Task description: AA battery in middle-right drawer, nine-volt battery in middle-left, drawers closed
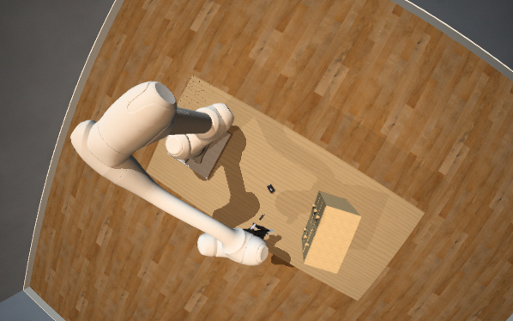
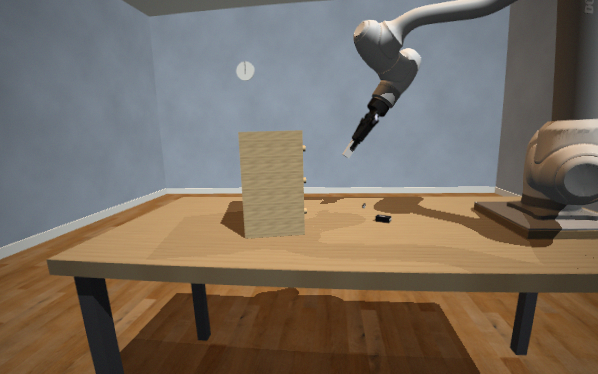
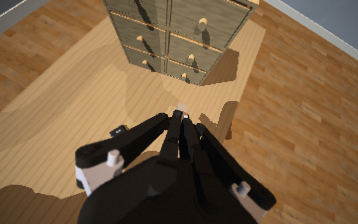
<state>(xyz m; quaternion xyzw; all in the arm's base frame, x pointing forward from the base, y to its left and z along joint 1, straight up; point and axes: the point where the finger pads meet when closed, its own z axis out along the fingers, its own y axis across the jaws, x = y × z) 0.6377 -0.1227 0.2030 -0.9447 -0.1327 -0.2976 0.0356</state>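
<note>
The small chest (image 1: 334, 238) (image 2: 273, 185) (image 3: 168, 37) stands upright, its drawers looking pushed in. In the wrist view the middle row shows its left knob (image 3: 140, 38) and right knob (image 3: 191, 58). The nine-volt battery (image 1: 270, 188) (image 2: 383, 218) (image 3: 118, 131), a dark block, lies on the table in front of the chest. The AA battery (image 1: 262, 216) (image 2: 364, 205), small and thin, lies near the gripper in the top view; I cannot make it out in the wrist view. My gripper (image 1: 270, 231) (image 2: 348, 151) (image 3: 180, 109) is shut and empty, pointing obliquely down, high above the table and clear of the chest's front.
The table (image 1: 379, 257) (image 2: 192, 257) (image 3: 56, 135) carries the arm's base plate (image 1: 212, 160) (image 2: 512, 220) at the end away from the chest. The arm reaches along the table's long edge. Knobs stick out of the chest's front towards the batteries.
</note>
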